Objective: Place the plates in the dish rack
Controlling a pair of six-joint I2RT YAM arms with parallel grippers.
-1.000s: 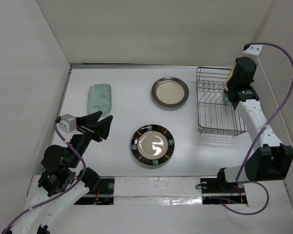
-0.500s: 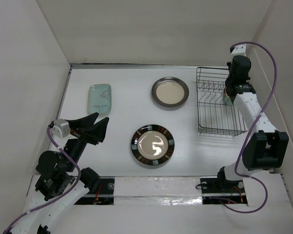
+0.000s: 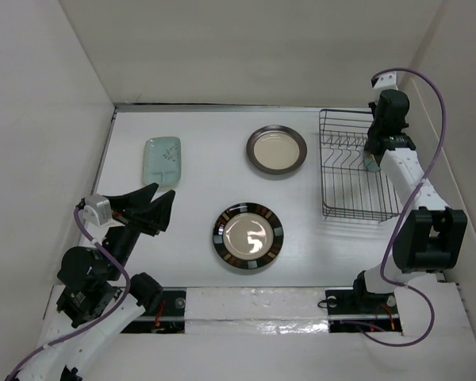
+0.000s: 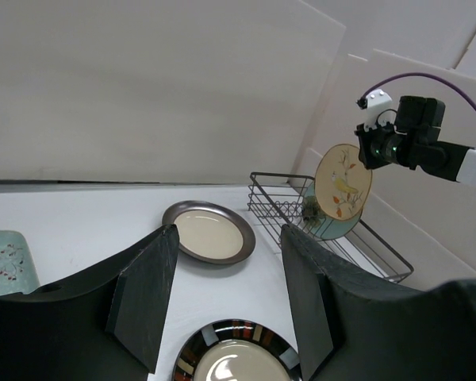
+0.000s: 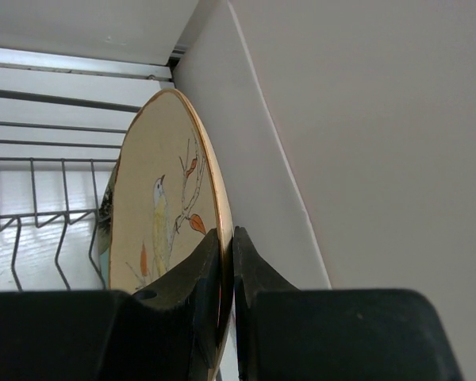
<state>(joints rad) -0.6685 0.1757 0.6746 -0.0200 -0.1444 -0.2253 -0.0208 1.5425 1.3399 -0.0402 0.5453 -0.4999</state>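
My right gripper (image 5: pixel 226 238) pinching the rim of the floral plate (image 5: pixel 155 214), held on edge over the dish rack (image 3: pixel 349 190), far right end, green plate (image 4: pixel 327 228) inside the rack below it, my left gripper (image 3: pixel 163 193) half open, well left of the rack, brown-rimmed plate (image 3: pixel 277 151) just left of the rack, striped plate (image 3: pixel 249 237) left and nearer.
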